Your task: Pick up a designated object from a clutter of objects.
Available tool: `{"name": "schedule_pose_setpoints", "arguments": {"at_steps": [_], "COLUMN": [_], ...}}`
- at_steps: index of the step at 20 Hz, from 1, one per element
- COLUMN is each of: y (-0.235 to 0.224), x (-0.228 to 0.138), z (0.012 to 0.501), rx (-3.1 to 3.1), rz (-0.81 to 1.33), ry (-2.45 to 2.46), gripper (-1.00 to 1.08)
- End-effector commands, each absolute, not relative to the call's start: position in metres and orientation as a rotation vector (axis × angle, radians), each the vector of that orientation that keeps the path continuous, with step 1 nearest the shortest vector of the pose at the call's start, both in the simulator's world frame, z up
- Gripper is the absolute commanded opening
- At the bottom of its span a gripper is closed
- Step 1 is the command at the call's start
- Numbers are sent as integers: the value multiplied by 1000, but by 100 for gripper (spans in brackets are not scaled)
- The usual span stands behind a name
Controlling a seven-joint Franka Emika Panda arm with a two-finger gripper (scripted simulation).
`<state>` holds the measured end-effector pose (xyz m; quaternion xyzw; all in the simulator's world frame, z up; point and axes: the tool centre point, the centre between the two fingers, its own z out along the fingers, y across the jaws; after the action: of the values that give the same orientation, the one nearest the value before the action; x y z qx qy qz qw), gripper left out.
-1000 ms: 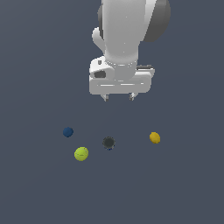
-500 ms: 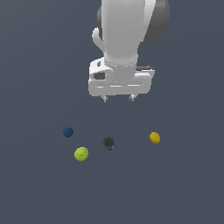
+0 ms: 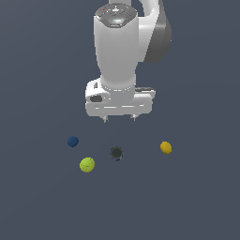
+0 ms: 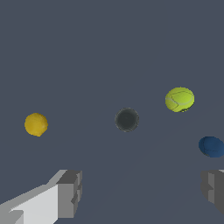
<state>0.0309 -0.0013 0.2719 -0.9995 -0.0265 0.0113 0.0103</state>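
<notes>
Yellow-green fuzzy tennis ball with thin curved seam lies free beside matte dark grey round object; white gripper hovers above, fingers apart.

Renders were clean and evenly lit: flat, diffuse light, no glare anywhere. The tabletop read as uniform dull slate-grey in both views, no gradient or vignetting. The arm's white shell was brightest on its front, shading to grey on the side toward the exterior view's right. Cast shadows were barely visible; only a faint dark rim sat under the dark grey-black round object. The wrist view was sharp throughout, tennis ball seam legible. The fingers showed hard-edged facet shading. No motion blur or edge distortion; exterior view slightly soft.
</notes>
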Motion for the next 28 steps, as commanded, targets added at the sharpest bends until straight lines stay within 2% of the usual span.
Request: {"name": "schedule_pose_setpoints", "arguments": {"at_steps": [1,14,21,28], "y": [-13,-101,-136,-151], "x": [42,99,110,113], "z": [258,155,112,92], "rx": [-3119,-3128,-3136,-3140], "rz": [32,8,2,0], "ry": [-81,-75,-76,-78], "gripper": [100,100,100,100]}}
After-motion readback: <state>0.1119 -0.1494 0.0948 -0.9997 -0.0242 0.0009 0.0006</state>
